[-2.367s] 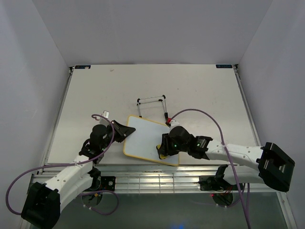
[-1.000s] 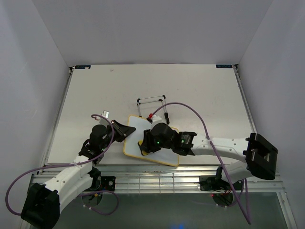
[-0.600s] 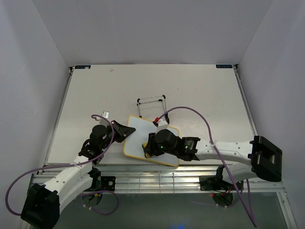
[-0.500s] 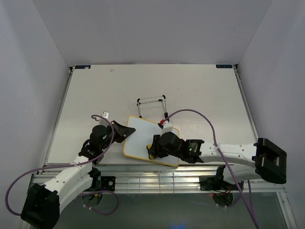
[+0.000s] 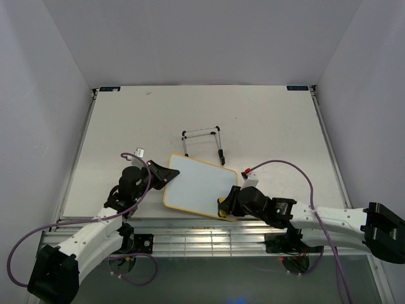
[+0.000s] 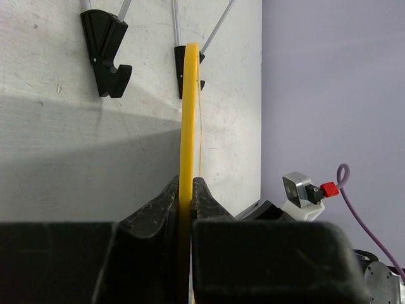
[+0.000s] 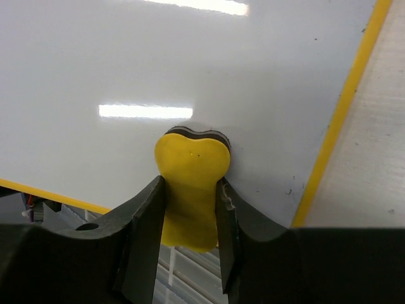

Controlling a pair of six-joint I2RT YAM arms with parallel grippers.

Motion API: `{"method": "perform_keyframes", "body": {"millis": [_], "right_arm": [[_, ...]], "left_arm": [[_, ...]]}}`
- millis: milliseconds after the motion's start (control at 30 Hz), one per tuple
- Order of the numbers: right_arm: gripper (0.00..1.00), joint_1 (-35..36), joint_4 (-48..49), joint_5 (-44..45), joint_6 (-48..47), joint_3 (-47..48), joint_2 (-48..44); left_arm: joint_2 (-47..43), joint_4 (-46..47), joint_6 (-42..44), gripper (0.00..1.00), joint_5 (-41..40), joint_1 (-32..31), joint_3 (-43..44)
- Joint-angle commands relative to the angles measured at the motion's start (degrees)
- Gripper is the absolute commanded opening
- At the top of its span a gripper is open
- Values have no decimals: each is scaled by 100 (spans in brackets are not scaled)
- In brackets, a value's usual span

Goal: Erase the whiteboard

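Observation:
The whiteboard, white with a thin yellow frame and no writing visible, lies near the table's front edge. My left gripper is shut on its left edge; the left wrist view shows the yellow frame edge-on between the jaws of that gripper. My right gripper is shut on the yellow eraser at the board's near right corner. The eraser's dark felt end touches the white surface. A faint dark speck shows near the frame.
The thin silver wire stand lies on the table just behind the board; its black feet show in the left wrist view. The slatted metal front rail runs right below the board. Grey walls enclose the table.
My right gripper swept the eraser from the board's left middle across to its near right corner, and the right arm drew back toward the front. The left gripper and board stayed put.

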Motion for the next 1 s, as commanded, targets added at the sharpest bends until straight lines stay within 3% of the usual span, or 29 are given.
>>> {"method": "perform_keyframes", "body": {"millis": [0, 267, 467, 700, 967], "right_arm": [[25, -173, -1285, -261, 7, -595, 93], [25, -884, -1917, -350, -676, -350, -768], [25, -2087, -2349, -664, -1950, 624, -1086], [26, -4054, -2287, -1667, -3683, 1758, 397], [30, -5243, -2199, -1826, -4694, 2832, 2165]], "left_arm": [[-175, 313, -66, 0, 78, -28, 170], [-237, 252, -13, 0, 113, -28, 161], [-263, 226, -4, 0, 131, -28, 152], [-325, 226, 49, 0, 263, -28, 293], [-404, 269, 189, 0, 526, -28, 434]]}}
